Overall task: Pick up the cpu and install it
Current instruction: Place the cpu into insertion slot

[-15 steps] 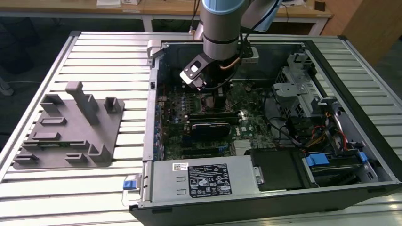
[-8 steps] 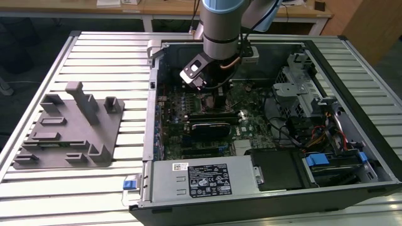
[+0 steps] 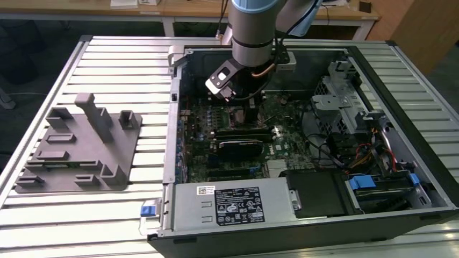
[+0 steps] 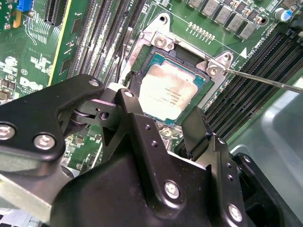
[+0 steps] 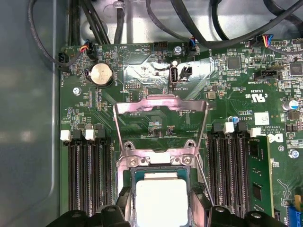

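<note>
**Chip at the socket, pincer open over it**

Exterior view: the arm (image 3: 252, 32) reaches down into an open computer case (image 3: 215, 236) lying on the slatted counter (image 3: 115, 59). The pincer (image 3: 248, 110) is low over the circuit board (image 3: 215, 115), around eleven o'clock of the case's middle. A grey tray (image 3: 79, 145) sits well apart, at nine o'clock from the case.

Second wrist view: the chip (image 4: 168, 94) lies flat within the socket (image 4: 161, 42), silver top up, between banks of memory slots (image 4: 99, 38). The black fingers (image 4: 130, 101) stand wide apart, so I judge the pincer open, not clamped on the chip. A thin lever (image 4: 265, 80) juts out beside the socket, unlatched.

First wrist view: the metal hold-down frame (image 5: 161, 106) stands swung open, just beyond the chip (image 5: 161, 201), with a coin battery (image 5: 100, 74) farther off on the board. The chip looks square to the socket's border.

The pick-up is not yet done; the step in hand is grasping the chip to take it out of the socket. That calls for the pincer to close on it. The frame and lever are not closed.
</note>
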You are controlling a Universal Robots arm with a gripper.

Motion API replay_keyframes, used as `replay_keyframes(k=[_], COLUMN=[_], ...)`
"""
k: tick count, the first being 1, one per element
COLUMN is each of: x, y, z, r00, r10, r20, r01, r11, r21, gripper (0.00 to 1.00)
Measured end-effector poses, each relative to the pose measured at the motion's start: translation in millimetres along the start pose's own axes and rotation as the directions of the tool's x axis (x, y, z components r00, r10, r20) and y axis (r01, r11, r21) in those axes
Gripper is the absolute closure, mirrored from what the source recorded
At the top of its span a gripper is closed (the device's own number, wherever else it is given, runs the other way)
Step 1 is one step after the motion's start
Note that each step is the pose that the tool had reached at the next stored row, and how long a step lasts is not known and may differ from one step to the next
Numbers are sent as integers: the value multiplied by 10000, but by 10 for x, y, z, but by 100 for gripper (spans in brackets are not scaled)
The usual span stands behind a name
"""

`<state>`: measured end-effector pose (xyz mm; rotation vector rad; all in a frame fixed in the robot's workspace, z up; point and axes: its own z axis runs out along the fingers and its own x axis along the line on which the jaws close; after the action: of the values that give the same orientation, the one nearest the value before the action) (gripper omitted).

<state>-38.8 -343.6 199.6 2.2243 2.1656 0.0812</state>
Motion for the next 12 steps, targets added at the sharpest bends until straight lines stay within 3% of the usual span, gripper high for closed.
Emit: replay_keyframes(k=[6, 9, 10, 12], x=[0, 0, 0, 0], y=[0, 0, 0, 0], z=[-2, -3, -4, -5], r00=[10000, 10000, 10000, 10000], r10=[0, 0, 0, 1], r20=[0, 0, 0, 0], r01=[0, 0, 0, -1], r11=[10000, 10000, 10000, 10000], r21=[0, 0, 0, 0], gripper=[40, 58, 58, 70])
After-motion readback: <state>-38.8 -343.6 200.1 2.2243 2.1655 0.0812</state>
